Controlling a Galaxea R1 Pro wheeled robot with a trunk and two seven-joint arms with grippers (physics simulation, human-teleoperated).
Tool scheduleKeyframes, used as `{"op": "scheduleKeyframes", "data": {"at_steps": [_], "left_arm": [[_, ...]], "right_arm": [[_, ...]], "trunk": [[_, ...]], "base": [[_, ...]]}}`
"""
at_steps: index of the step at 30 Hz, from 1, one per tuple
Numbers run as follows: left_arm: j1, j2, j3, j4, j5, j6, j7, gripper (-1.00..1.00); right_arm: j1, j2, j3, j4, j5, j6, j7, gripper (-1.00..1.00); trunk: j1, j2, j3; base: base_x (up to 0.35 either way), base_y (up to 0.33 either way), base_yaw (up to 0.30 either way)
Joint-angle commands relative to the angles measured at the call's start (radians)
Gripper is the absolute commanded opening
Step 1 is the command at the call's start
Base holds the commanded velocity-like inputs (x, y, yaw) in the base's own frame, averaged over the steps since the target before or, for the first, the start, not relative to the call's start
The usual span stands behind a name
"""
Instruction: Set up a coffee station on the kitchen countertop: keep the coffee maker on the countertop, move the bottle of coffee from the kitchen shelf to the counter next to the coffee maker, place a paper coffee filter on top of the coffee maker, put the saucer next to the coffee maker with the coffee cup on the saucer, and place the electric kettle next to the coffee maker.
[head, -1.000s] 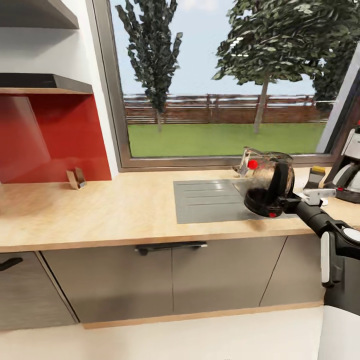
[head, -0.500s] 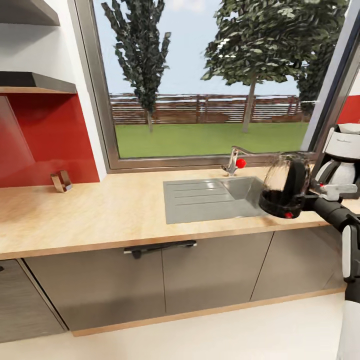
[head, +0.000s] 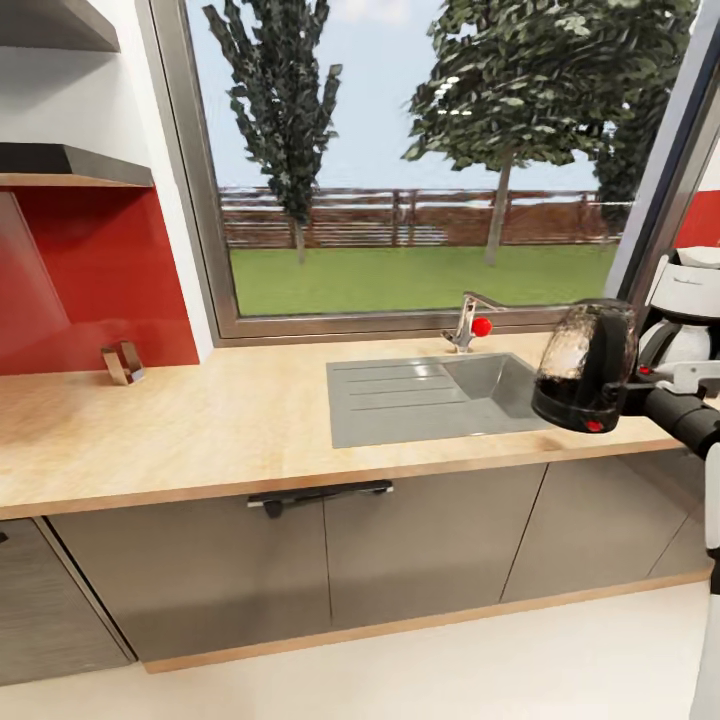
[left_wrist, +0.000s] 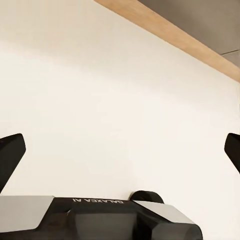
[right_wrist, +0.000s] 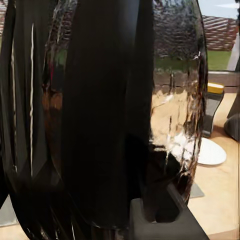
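Observation:
The electric kettle (head: 585, 365), rounded glass with a black base, hangs nearly upright just above the kitchen countertop (head: 200, 430) to the right of the sink. My right gripper (head: 632, 383) is shut on its black handle. The coffee maker (head: 690, 315) stands on the countertop right behind it, at the picture's right edge. Up close, the right wrist view has the electric kettle (right_wrist: 100, 120) in front; past it stand the bottle of coffee (right_wrist: 213, 110) with its yellow lid and the white saucer (right_wrist: 212, 151). My left gripper (left_wrist: 120, 152) is open over the pale floor. The kitchen shelf (head: 70, 165) is at upper left.
An inset steel sink (head: 430, 395) with a red-knobbed faucet (head: 468, 325) lies left of the kettle. A small metal holder (head: 120, 362) stands against the red wall. Dark grey cabinets (head: 300, 570) run under the worktop, and a large window is behind it.
The head view swung right early on, then held still. Since then my right gripper has kept the kettle nearly upright and carried it slightly right, closer to the coffee maker.

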Motion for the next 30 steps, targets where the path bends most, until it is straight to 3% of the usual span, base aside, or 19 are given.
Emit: {"op": "scheduleKeyframes", "data": {"at_steps": [1,9,30], "left_arm": [[-0.001,0.0,-0.006,0.001,0.003,-0.007,-0.002,1.0],[-0.001,0.0,-0.006,0.001,0.003,-0.007,-0.002,1.0],[0.0,0.0,-0.007,0.0,0.003,-0.007,-0.002,1.0]], "right_arm": [[-0.001,-0.004,-0.001,-0.001,0.006,0.004,0.01,-1.0],[-0.002,-0.033,-0.001,-0.002,0.006,0.005,0.01,-1.0],[-0.002,-0.043,-0.001,-0.001,0.006,0.005,0.01,-1.0]], "trunk": [[0.0,-0.001,-0.001],[0.0,-0.001,-0.001],[0.0,-0.001,-0.001]], "base": [[0.0,0.0,0.0],[0.0,0.0,-0.076],[0.0,-0.036,-0.232]]}}
